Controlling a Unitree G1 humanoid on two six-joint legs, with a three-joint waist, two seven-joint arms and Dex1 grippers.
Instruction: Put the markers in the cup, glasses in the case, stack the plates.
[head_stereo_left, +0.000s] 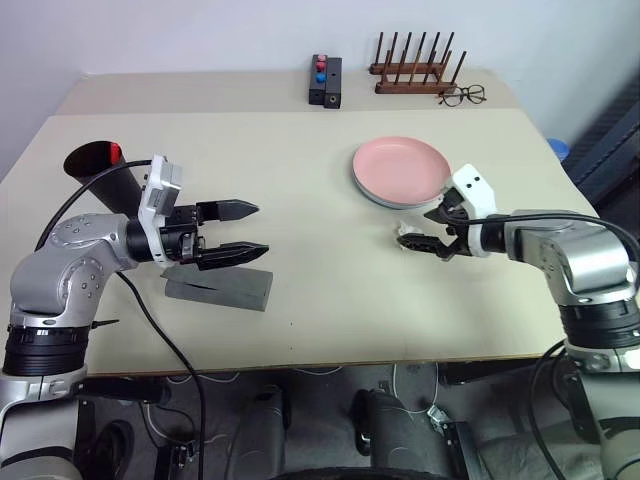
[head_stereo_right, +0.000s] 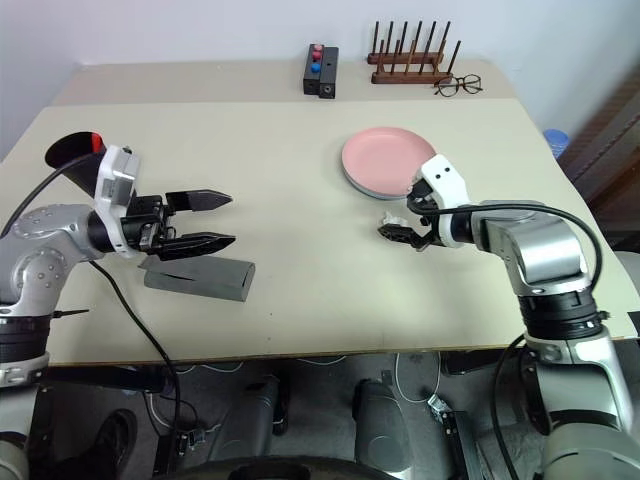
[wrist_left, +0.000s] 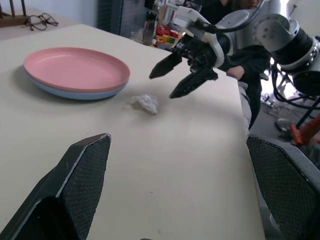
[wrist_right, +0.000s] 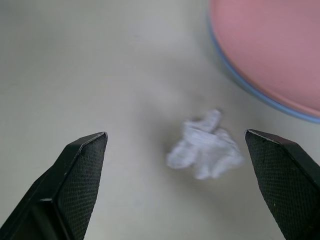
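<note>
The pink plate is stacked on the blue plate at the far right of the table. The grey case lies closed at the near left, with the cup behind it. Both the left gripper and the right gripper are held wide open and empty. A white paper ball lies just before the right one.

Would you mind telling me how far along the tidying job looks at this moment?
Plates look done: the pink plate sits on the blue plate. The marker is in the cup. The grey case lies shut; whether it holds sunglasses is hidden. Nothing is held: left gripper and right gripper are open.
</note>
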